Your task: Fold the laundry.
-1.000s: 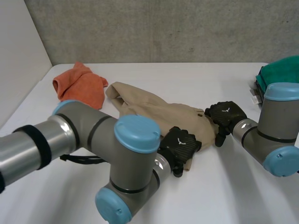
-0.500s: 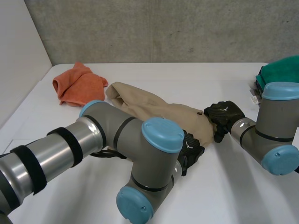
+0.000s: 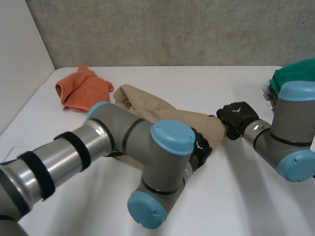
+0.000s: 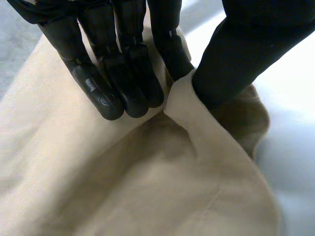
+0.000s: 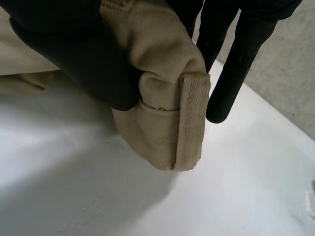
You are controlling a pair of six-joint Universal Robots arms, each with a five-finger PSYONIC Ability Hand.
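Observation:
A beige garment (image 3: 147,105) lies crumpled across the middle of the white table (image 3: 236,196). My left hand (image 3: 201,147) is at its near edge, half hidden behind my own arm. In the left wrist view the fingers (image 4: 123,73) and thumb (image 4: 236,54) pinch a raised fold of the beige cloth (image 4: 147,187). My right hand (image 3: 235,115) is at the garment's right end. In the right wrist view its thumb (image 5: 74,54) and fingers (image 5: 236,64) are curled round a thick hemmed corner of the cloth (image 5: 167,98), lifted just off the table.
An orange cloth (image 3: 83,91) lies bunched at the back left. A green cloth (image 3: 298,73) sits on a stack at the right edge. My left arm's elbow (image 3: 157,162) spans the front middle. A grey wall stands behind the table.
Both hands have gone from open to shut on the beige garment. The left arm has swung right over the garment's near part. The garment's right end has bunched up under the right hand.

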